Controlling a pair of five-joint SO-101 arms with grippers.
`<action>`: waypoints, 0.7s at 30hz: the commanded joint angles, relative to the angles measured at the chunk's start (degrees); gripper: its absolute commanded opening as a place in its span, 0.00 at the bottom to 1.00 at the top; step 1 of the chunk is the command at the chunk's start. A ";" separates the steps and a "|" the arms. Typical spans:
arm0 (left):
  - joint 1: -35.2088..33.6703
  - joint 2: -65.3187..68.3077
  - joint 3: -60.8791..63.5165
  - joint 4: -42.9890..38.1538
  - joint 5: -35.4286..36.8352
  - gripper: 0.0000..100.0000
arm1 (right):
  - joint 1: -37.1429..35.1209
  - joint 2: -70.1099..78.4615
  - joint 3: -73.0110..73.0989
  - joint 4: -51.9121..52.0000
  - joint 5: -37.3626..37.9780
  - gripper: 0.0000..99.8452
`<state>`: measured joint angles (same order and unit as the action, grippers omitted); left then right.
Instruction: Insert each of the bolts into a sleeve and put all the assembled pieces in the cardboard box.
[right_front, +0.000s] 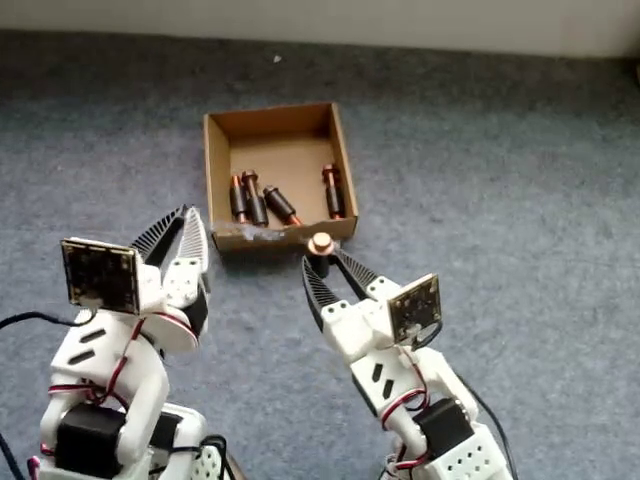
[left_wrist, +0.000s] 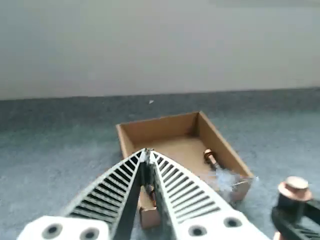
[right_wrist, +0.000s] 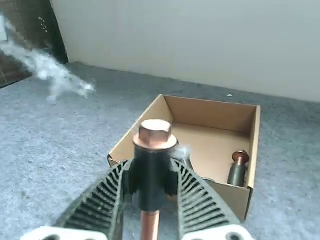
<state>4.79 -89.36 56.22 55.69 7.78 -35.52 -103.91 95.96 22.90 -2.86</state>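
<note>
Right gripper (right_front: 322, 262) (right_wrist: 150, 175): I see it on the arm at the right of the high view. Its fingers (right_wrist: 102, 200) are drawn in narrow and clamp a dark sleeve (right_wrist: 149, 187) that stands upright.
Held piece: a copper bolt (right_wrist: 154, 132) (right_front: 320, 243) sits in the sleeve, head up. Its flange rests on the sleeve's top end, and its shank pokes out underneath, between the fingers.
Where the held piece is: right at the near wall of the cardboard box (right_front: 210, 170) (right_wrist: 215, 107) (left_wrist: 160, 127), toward its right corner. I cannot tell whether it hangs over the rim or just in front of it.
Left gripper (right_front: 190, 215) (left_wrist: 146, 152): on the arm at the left of the high view, with its fingers pressed together tip to tip. It sits outside the box, just off the near left corner.
Cardboard box: open-topped, standing on the tabletop (right_front: 500, 200) ahead of both arms.
Inside the box: four assembled pieces (right_front: 281, 205) lie on the bottom. Three lie close together toward the left and one lies apart by the right wall.
Whitish patch (right_front: 245, 236) (left_wrist: 222, 177): a fuzzy mark on the rim of the box's near wall.
Tabletop: a grey, carpet-like cover, with a pale wall (right_front: 400, 20) along the far edge.
</note>
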 joint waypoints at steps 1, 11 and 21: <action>-5.67 -0.04 7.34 -0.09 -4.04 0.01 | 2.33 -0.84 6.02 1.98 0.09 0.00; -9.45 -0.04 28.97 -6.86 -4.31 0.01 | 2.95 1.19 -10.77 13.41 -3.43 0.00; -9.36 -0.04 41.27 -25.67 -12.13 0.01 | 3.12 40.75 -25.63 -10.77 -0.79 0.00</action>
<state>-4.18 -88.84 95.69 34.51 -3.47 -33.05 -76.40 77.85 21.49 -4.18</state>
